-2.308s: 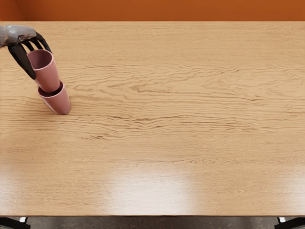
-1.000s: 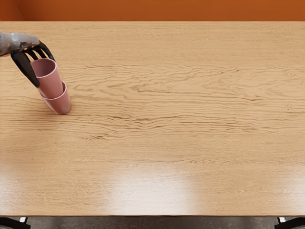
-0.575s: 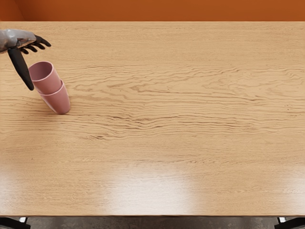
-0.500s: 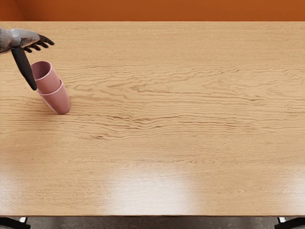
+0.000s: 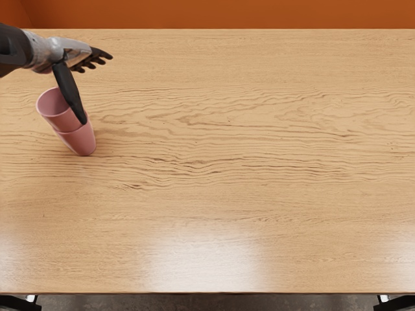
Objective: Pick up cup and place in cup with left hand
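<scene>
At the far left, a black-and-grey mechanical left arm point(image 5: 14, 49) reaches in above and to the left of the lower cup point(image 5: 81, 142), a pink, smooth-looking, tapered vessel that serves as landmark here. The upper cup point(image 5: 61, 121), of matching pink and shape, sits with its base inside the lower cup and its open mouth up and to the left of it. The pair seems to lean that way; whether this is real tilt or the slanted view, I cannot tell. The lower cup bears on the light wood-grain surface point(image 5: 227, 162), probably so that it can act as a steady socket for the other.

Above the lower cup is the grey-and-black left hand point(image 5: 68, 53), open and grasping nothing. Its black thumb point(image 5: 70, 89) slants down across the upper cup's right side; contact is unclear. The black fingers point(image 5: 100, 53) extend to the right, away from both rims, which suggests letting go rather than gripping.

The nesting looks achieved. The next move likely calls for lifting the thumb clear, since a sideways brush could tip the stack. Beyond the surface, farther back than the lower cup, is an orange wall point(image 5: 227, 13).
</scene>
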Motion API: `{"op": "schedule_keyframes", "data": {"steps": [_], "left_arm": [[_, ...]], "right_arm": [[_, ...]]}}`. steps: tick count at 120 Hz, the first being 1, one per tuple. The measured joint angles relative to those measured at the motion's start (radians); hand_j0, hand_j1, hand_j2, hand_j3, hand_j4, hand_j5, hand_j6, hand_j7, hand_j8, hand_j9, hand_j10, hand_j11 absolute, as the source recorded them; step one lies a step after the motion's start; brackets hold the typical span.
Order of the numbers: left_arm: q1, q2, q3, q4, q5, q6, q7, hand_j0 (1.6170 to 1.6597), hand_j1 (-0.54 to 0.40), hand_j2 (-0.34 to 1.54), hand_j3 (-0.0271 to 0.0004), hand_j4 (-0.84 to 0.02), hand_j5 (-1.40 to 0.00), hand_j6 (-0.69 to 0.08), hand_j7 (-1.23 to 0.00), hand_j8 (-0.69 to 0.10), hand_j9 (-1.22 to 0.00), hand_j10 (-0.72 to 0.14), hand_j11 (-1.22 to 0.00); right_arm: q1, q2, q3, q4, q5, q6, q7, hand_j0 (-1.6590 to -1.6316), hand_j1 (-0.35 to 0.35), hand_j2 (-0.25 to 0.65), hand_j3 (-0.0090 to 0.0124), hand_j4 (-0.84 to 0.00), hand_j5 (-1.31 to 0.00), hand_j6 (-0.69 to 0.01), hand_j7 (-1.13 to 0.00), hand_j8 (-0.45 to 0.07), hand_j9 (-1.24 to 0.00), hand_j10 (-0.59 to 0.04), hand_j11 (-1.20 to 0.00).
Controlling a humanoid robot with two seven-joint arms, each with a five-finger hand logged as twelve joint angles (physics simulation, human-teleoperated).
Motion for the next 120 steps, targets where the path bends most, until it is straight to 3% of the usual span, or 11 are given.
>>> {"op": "schedule_keyframes", "data": {"steps": [15,27,40,48,57,75,91,120], "left_arm": [[0.005,0.016,-0.055,0.000,-0.171,-0.138,0.000,1.6580,0.335,0.00,0.0000,-0.017,-0.02,-0.018,-0.02,-0.018,-0.02,-0.017,-0.02],[0.010,0.077,-0.084,0.001,-0.368,-0.214,0.000,1.6580,0.337,0.00,0.0000,-0.015,-0.02,-0.016,-0.01,-0.016,-0.01,-0.014,-0.01],[0.074,0.087,-0.096,0.001,-0.562,-0.245,0.000,1.6581,0.337,0.00,0.0000,-0.013,-0.01,-0.014,-0.01,-0.014,-0.01,-0.013,-0.01],[0.136,0.127,-0.098,0.001,-0.668,-0.253,0.000,1.6581,0.337,0.00,0.0000,-0.013,-0.01,-0.013,-0.01,-0.013,-0.01,-0.012,-0.01],[0.163,0.182,-0.100,-0.001,-0.753,-0.258,0.000,1.6581,0.337,0.00,0.0000,-0.012,-0.01,-0.012,-0.01,-0.012,-0.01,-0.012,-0.01],[0.198,0.342,-0.101,-0.009,-0.824,-0.262,0.000,1.6581,0.340,0.00,0.0000,-0.009,-0.01,-0.009,-0.01,-0.009,-0.01,-0.008,-0.01],[0.225,0.424,-0.101,-0.012,-0.839,-0.263,0.000,1.6581,0.341,0.00,0.0000,-0.006,-0.01,-0.006,-0.01,-0.006,-0.01,-0.006,-0.01],[0.226,0.418,-0.100,-0.015,-0.845,-0.263,0.000,1.6581,0.342,0.00,0.0000,-0.004,-0.01,-0.004,-0.01,-0.005,-0.01,-0.005,-0.01]], "right_arm": [[0.000,0.000,0.000,0.000,0.000,0.000,0.000,-1.6581,-0.349,0.000,0.0000,0.000,0.00,0.000,0.00,0.000,0.00,0.000,0.00],[0.000,0.000,0.000,0.000,0.000,0.000,0.000,-1.6581,-0.349,0.000,0.0000,0.000,0.00,0.000,0.00,0.000,0.00,0.000,0.00],[0.000,0.000,0.000,0.000,0.000,0.000,0.000,-1.6581,-0.349,0.000,0.0000,0.000,0.00,0.000,0.00,0.000,0.00,0.000,0.00],[0.000,0.000,0.000,0.000,0.000,0.000,0.000,-1.6581,-0.349,0.000,0.0000,0.000,0.00,0.000,0.00,0.000,0.00,0.000,0.00],[0.000,0.000,0.000,0.000,0.000,0.000,0.000,-1.6581,-0.349,0.000,0.0000,0.000,0.00,0.000,0.00,0.000,0.00,0.000,0.00],[0.000,0.000,0.000,0.000,0.000,0.000,0.000,-1.6581,-0.349,0.000,0.0000,0.000,0.00,0.000,0.00,0.000,0.00,0.000,0.00],[0.000,0.000,0.000,0.000,0.000,0.000,0.000,-1.6581,-0.349,0.000,0.0000,0.000,0.00,0.000,0.00,0.000,0.00,0.000,0.00],[0.000,0.000,0.000,0.000,0.000,0.000,0.000,-1.6581,-0.349,0.000,0.0000,0.000,0.00,0.000,0.00,0.000,0.00,0.000,0.00]]}}
